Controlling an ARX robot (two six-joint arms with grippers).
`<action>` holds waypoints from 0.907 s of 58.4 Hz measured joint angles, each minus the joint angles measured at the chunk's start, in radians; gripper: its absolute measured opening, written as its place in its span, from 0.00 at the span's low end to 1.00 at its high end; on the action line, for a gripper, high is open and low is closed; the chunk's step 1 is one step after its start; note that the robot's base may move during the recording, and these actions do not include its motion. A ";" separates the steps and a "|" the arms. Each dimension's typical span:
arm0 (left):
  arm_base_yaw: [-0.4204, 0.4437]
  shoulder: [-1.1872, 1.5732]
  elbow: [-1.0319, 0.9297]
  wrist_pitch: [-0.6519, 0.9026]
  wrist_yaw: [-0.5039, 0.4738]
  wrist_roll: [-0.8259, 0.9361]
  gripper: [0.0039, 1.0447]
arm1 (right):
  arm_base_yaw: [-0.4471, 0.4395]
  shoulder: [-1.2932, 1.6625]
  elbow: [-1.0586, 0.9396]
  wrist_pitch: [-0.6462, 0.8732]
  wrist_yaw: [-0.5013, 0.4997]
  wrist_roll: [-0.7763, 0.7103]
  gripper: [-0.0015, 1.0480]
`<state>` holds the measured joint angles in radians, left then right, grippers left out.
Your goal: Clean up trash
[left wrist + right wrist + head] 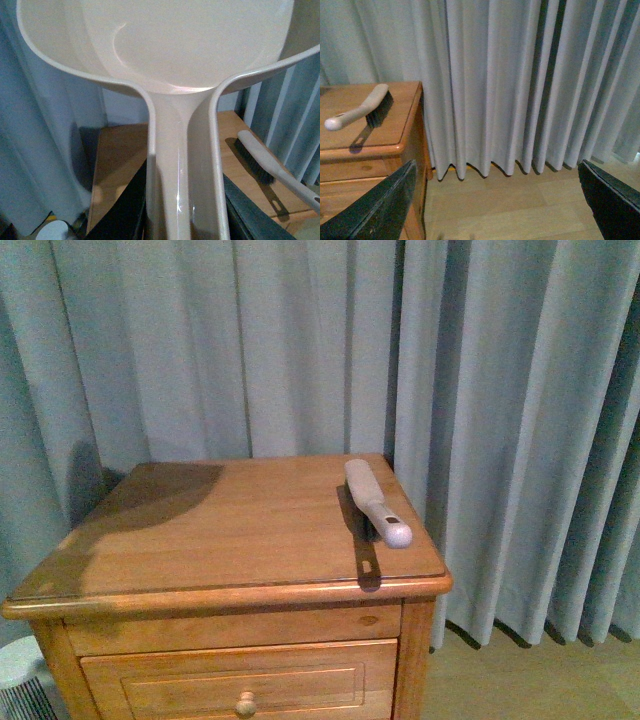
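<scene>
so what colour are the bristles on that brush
Black or very dark. The brush bristles show best in the left wrist view.

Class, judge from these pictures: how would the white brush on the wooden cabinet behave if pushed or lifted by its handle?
The brush looks like moulded plastic, so probably stiff and light. It rests on its dark bristles with the handle raised, so a sideways push might tip it. Its smooth handle could slip.
</scene>
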<state>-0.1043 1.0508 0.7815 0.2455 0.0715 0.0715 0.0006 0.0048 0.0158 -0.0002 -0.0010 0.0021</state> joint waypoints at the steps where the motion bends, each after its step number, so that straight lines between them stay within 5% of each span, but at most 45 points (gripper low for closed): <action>1: 0.004 -0.016 -0.017 0.000 0.002 -0.001 0.25 | 0.000 0.000 0.000 0.000 0.000 0.000 0.93; 20: 0.044 -0.135 -0.140 0.007 0.011 -0.039 0.25 | 0.000 0.000 0.000 0.000 0.002 0.000 0.93; 27: 0.045 -0.137 -0.141 0.009 0.011 -0.043 0.25 | 0.114 0.195 0.058 0.021 0.322 0.093 0.93; 42: 0.046 -0.137 -0.142 0.009 0.014 -0.044 0.25 | 0.131 0.769 0.447 0.060 0.117 0.225 0.93; 53: 0.046 -0.137 -0.142 0.009 0.015 -0.044 0.25 | 0.261 1.229 0.885 -0.088 0.049 0.304 0.93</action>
<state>-0.0586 0.9134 0.6395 0.2543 0.0864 0.0277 0.2611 1.2343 0.9012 -0.0883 0.0479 0.3058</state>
